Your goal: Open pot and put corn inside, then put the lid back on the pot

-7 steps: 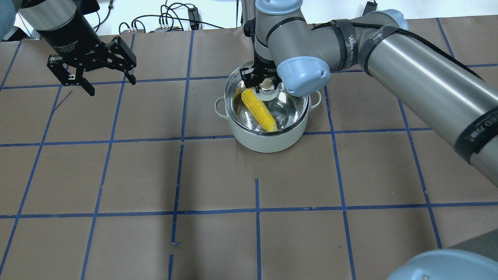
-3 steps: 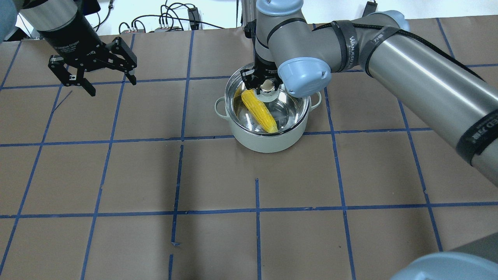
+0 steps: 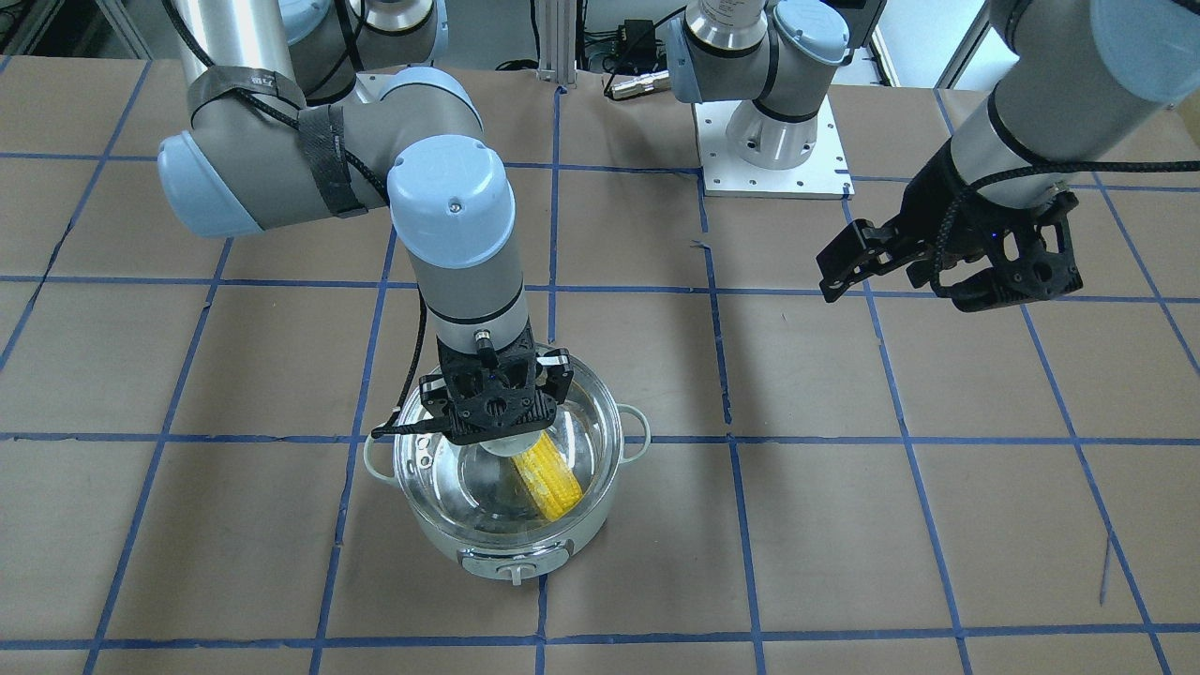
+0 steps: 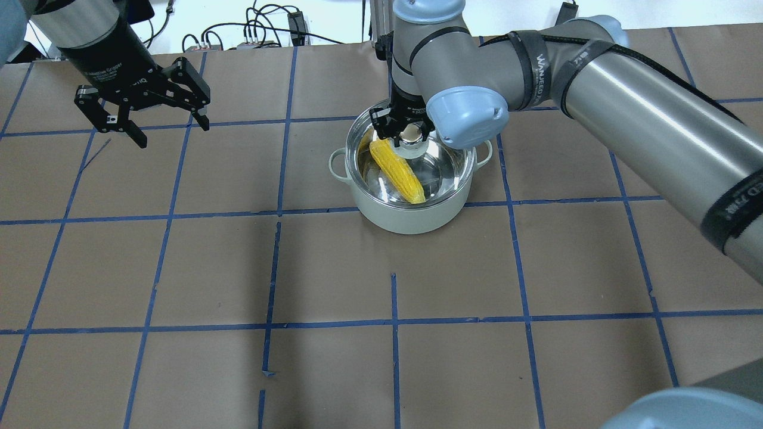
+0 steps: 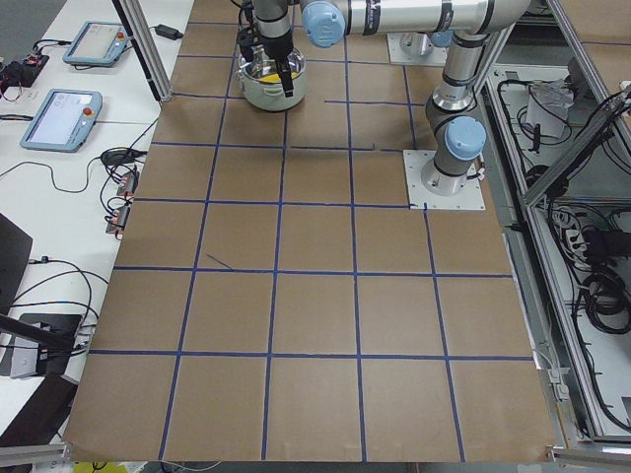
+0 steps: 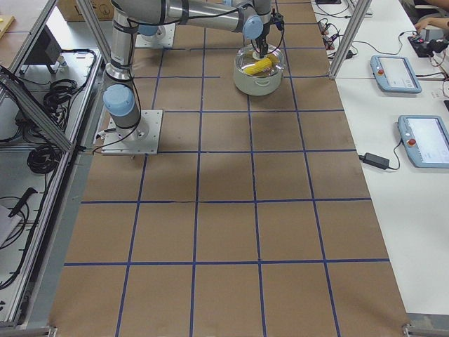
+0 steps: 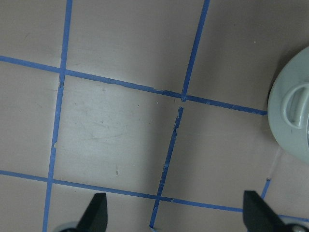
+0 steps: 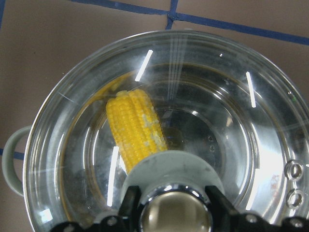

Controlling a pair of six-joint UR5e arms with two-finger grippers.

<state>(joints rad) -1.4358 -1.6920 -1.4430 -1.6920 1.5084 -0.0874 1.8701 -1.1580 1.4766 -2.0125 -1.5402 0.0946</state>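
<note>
Pot (image 4: pixel 411 215): standing upright toward the far middle of the table (image 4: pixel 334 268), control dial (image 3: pixel 511 569) facing away from the robot, carrying the corn (image 4: pixel 396 170) inside and the glass lid (image 4: pixel 446 174) across its mouth. Showing the corn lying slantwise under the glass, long axis running from the far-left wall to the near-right rim in the overhead view. Seeming to be resting level on the rim or hovering just above it; not telling which. Pinching the knob (image 8: pixel 175 212) of the lid from straight above with the right gripper (image 4: pixel 408 132), jaws closed on it, so probably needing only to let go and rise clear. Holding the left gripper (image 4: pixel 173 132) well apart to the left, jaws spread wide, gripping nothing. Working over brown paper crossed with blue tape, with cables (image 4: pixel 262 27) trailing along the far edge.
</note>
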